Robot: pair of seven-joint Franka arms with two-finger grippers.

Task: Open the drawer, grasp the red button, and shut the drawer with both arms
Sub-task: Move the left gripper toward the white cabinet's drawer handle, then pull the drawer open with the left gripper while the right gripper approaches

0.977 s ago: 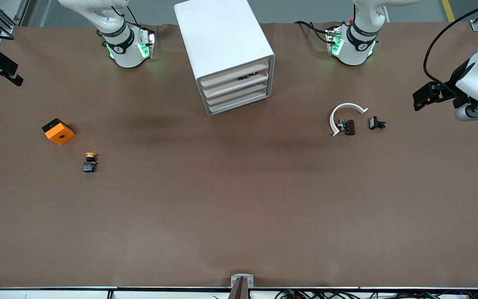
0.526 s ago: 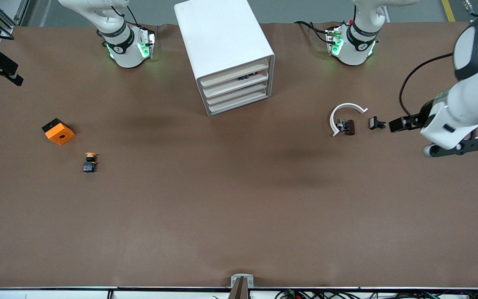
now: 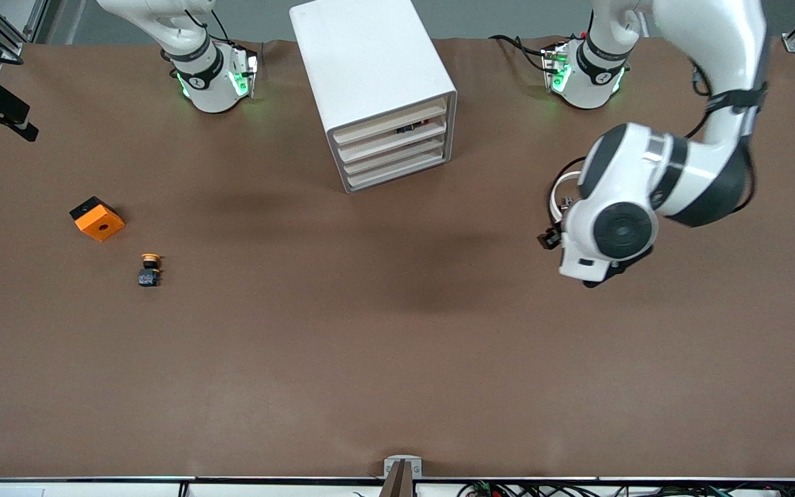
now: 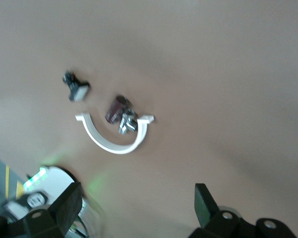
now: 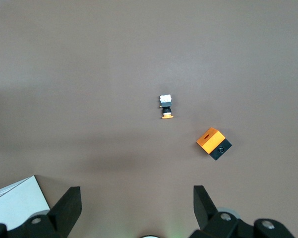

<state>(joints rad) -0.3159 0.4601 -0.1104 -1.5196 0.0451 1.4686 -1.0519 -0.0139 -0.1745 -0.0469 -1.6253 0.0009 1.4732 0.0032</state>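
The white drawer cabinet [image 3: 377,83] stands between the arms' bases, its several drawers [image 3: 394,148] all pushed in. The button is in view; a small dark bit [image 3: 410,128] shows in the slot at the top drawer, and I cannot tell what it is. My left gripper [image 4: 136,206] hangs open and empty over the table by a white curved piece [image 4: 114,141], toward the left arm's end. In the front view the left wrist [image 3: 611,231] covers it. My right gripper [image 5: 136,198] waits open and empty, high over the right arm's end.
A yellow-capped button [image 3: 150,269] [image 5: 165,107] lies on its side, with an orange box [image 3: 97,218] [image 5: 213,143] beside it, farther from the front camera. By the curved piece [image 3: 563,186] lie a dark brown part [image 4: 116,108] and a small black part [image 4: 75,87].
The left arm has swung in from the table's end and now hangs over the white curved piece, covering the small parts in the front view. The right arm has not moved.
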